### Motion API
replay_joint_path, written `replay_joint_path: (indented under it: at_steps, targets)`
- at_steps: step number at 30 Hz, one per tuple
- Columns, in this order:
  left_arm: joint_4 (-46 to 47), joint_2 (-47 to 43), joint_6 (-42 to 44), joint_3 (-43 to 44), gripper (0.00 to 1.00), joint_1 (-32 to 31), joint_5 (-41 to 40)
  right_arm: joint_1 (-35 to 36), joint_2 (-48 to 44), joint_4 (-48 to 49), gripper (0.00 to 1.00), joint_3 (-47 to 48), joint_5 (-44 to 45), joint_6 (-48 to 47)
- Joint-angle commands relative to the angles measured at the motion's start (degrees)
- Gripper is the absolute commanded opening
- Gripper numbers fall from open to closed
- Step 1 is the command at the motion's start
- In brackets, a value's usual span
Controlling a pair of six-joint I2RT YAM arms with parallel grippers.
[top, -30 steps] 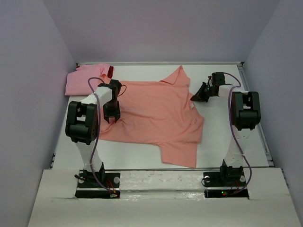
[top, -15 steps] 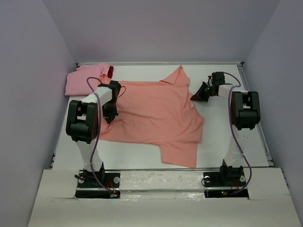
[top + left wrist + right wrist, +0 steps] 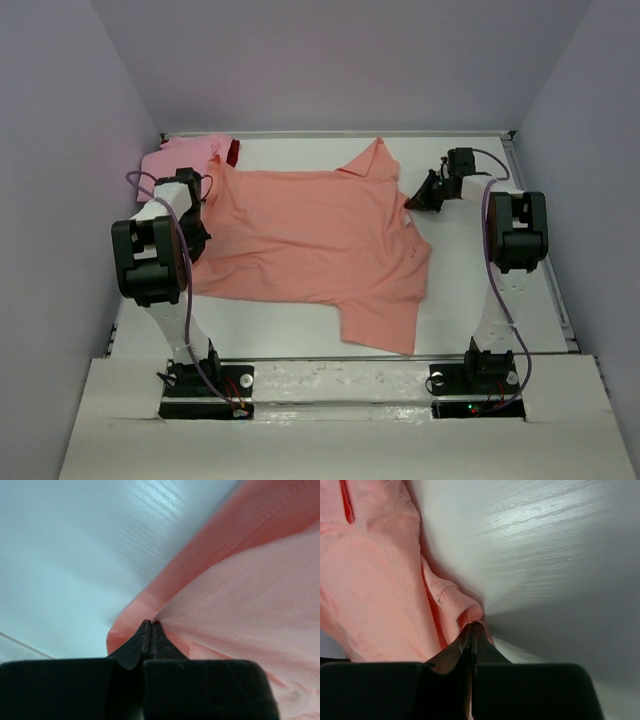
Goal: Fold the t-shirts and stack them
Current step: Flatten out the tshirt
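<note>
Left hand [image 3: 150,626]: clamped on the left edge of the salmon-orange t-shirt [image 3: 320,235], cloth pinched at its tips.
Right hand [image 3: 471,626]: clenched on the same shirt's right edge, a fold bunched there.
Salmon-orange t-shirt: spread across mid tabletop [image 3: 480,290].
Pink t-shirt [image 3: 172,160]: far-left corner, with the dark red t-shirt [image 3: 233,152] peeking out beside it.

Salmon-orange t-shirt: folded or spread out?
Spread out. The salmon-orange t-shirt lies open across the table, both sleeves out; the left tool and right tool each pinch an edge.
</note>
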Motion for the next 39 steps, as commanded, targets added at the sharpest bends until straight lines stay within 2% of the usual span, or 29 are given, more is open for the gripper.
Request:
replay_joint_path:
  at_steps: [1, 19, 28, 33, 34, 35, 36, 38, 39]
  targets:
    - [-1.65, -2.61, 0.22, 1.05, 0.00, 0.63, -0.33, -0.96, 0.84, -2.02, 0.00, 2.64, 2.72, -1.25]
    - [0.28, -3.67, 1.89, -0.80, 0.00, 9.51, 4.41, -3.77, 0.84, -5.53, 0.00, 4.22, 7.46, -2.48]
    - [0.98, -3.49, 2.15, -1.24, 0.00, 10.21, 5.21, -6.23, 0.49, -8.43, 0.00, 5.19, 11.42, -3.18]
    - [0.46, -1.47, 2.85, -0.28, 0.00, 10.21, 6.88, -6.76, 1.10, -8.35, 0.00, 5.80, 7.82, -3.45]
    - [0.45, -1.30, 2.85, -0.01, 0.00, 10.21, 7.06, -6.76, 1.19, -8.00, 0.07, 6.07, 6.95, -3.45]
    - [0.45, -1.12, 2.94, 0.08, 0.00, 10.21, 7.32, -6.76, 1.45, -7.73, 0.29, 6.33, 5.37, -3.45]
    - [0.45, -1.03, 2.94, 0.08, 0.00, 10.21, 7.41, -6.76, 2.24, -7.30, 0.39, 6.85, 4.48, -3.36]
    - [0.54, -0.86, 3.03, -0.10, 0.00, 10.21, 7.76, -6.76, 3.30, -6.59, 0.56, 8.00, 0.98, -3.45]
    - [0.54, -0.94, 2.94, -0.10, 0.00, 10.21, 7.85, -6.76, 4.35, -5.63, 0.61, 8.87, -0.43, -3.36]
